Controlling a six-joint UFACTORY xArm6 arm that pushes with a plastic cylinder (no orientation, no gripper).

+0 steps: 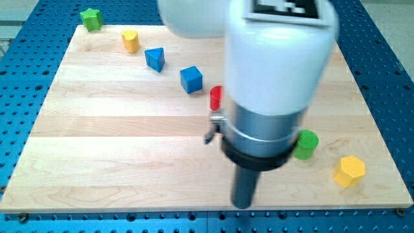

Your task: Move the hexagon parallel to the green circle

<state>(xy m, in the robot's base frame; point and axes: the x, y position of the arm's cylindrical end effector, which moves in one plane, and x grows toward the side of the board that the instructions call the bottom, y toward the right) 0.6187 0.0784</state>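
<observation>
Camera view, single frame. Landmark taken: wooden board (pixel 116 162) on blue perforated table (pixel 19 26).

Left to right, relative to board:
- Green block (pixel 91 19), irregular shape, at board's top-left corner, partly over the edge.
- Yellow block (pixel 130 41), roughly cylindrical, near board's top edge, just right of the green one.
- Blue triangle (pixel 154 59), further right and lower on board.
- Blue cube (pixel 191 79), right again, toward board's upper middle.
- Red block (pixel 216 98), shape not readable, partly hidden behind the arm housing (pixel 275 58).
- My tip (pixel 242 206), near board's bottom edge, right of board's centre; touching no block, well apart from all of them.
- Green circle (pixel 306 144), right half of board, partly masked by the arm's dark collar.
- Yellow hexagon (pixel 350 171), near board's lower-right corner, right of and slightly below green circle, apart from it.

No claw fitted: rod only, nothing gripped. No containers in frame; all blocks lying loose on board.
</observation>
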